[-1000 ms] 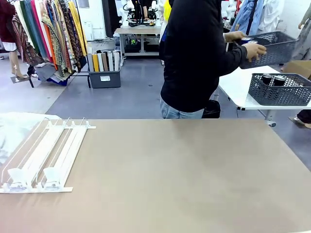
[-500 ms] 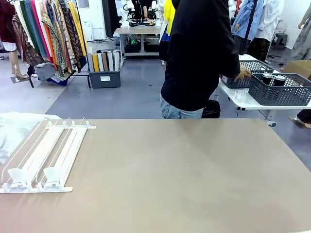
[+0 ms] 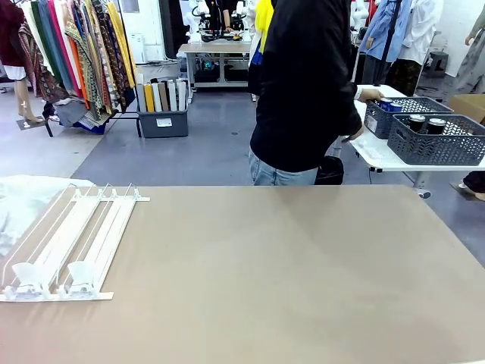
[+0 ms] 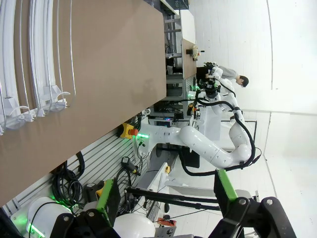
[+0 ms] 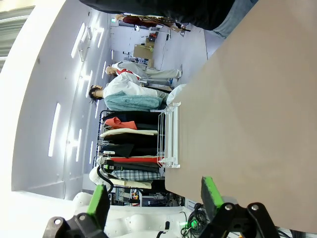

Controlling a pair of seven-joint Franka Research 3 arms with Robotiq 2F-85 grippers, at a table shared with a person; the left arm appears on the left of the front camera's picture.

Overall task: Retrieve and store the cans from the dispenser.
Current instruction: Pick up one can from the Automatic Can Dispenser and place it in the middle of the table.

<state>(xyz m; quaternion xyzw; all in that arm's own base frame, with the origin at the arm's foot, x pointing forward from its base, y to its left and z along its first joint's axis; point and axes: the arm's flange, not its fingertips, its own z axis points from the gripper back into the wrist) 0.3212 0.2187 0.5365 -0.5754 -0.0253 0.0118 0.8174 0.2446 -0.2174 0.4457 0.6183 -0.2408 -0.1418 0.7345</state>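
Here, both grippers' fingers (image 4: 163,198) (image 5: 153,201) stand spread apart.

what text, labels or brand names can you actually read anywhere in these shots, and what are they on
None can be read.
Cans in the grey basket on the far table: tops alone show, no print legible.
Blue can in the second basket: markings too small.
White label on the grey bin on the floor: blurred.
Dispenser: plain white, no marks.
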